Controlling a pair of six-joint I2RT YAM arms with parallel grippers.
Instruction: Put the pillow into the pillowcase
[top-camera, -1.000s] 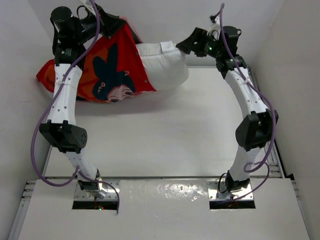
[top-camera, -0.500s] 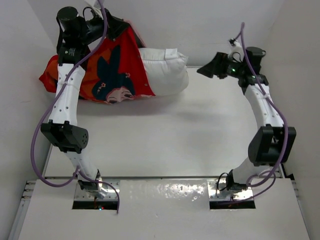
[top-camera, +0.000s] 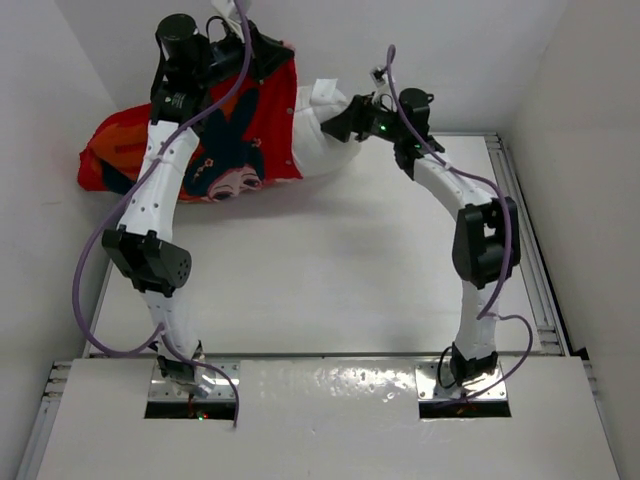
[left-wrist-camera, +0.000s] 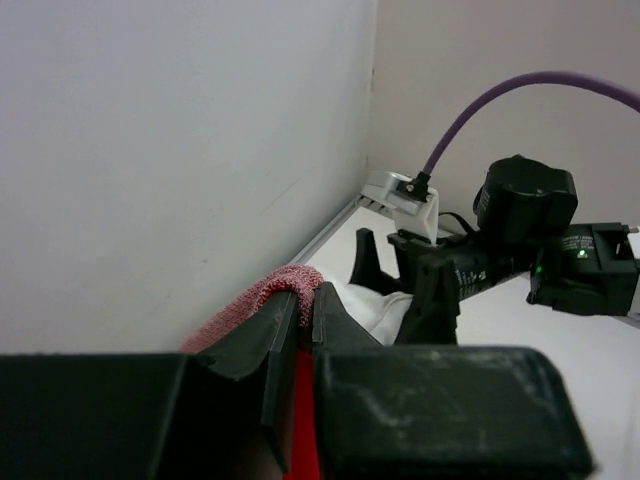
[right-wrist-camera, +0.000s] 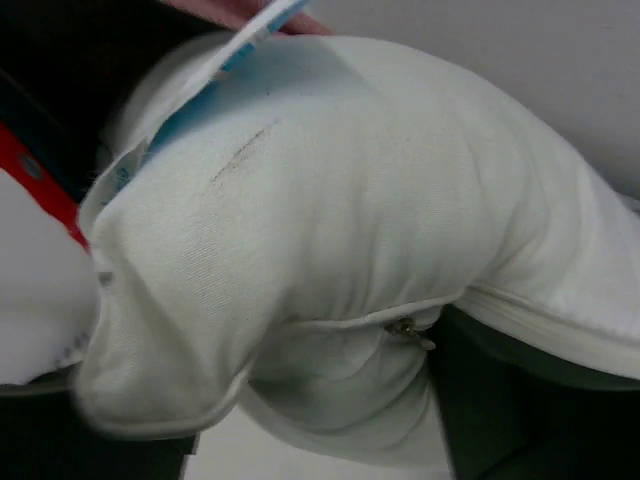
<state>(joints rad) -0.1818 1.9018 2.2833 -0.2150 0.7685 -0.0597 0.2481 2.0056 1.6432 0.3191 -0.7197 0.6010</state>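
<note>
The red-orange pillowcase (top-camera: 262, 118) with its cartoon print lies at the back left of the table, one end lifted. My left gripper (top-camera: 268, 48) holds that raised edge. In the left wrist view its jaws (left-wrist-camera: 305, 300) are shut on the pinkish hem (left-wrist-camera: 250, 305). The white pillow (top-camera: 318, 142) sticks out of the case's right end. My right gripper (top-camera: 338, 118) is open wide and pressed against that end. In the right wrist view the pillow (right-wrist-camera: 330, 200) fills the frame and bulges between the dark fingers (right-wrist-camera: 510, 410).
White walls stand close behind and to the left of the pillowcase. The white table (top-camera: 330, 270) stretches toward the arm bases, with a metal rail (top-camera: 530, 250) along its right edge. A blue-and-white label (right-wrist-camera: 190, 110) hangs from the pillow.
The right arm swung out to the right, then came back left against the pillow's end. Less of the pillow shows outside the case. The left gripper moved right with the hem.
</note>
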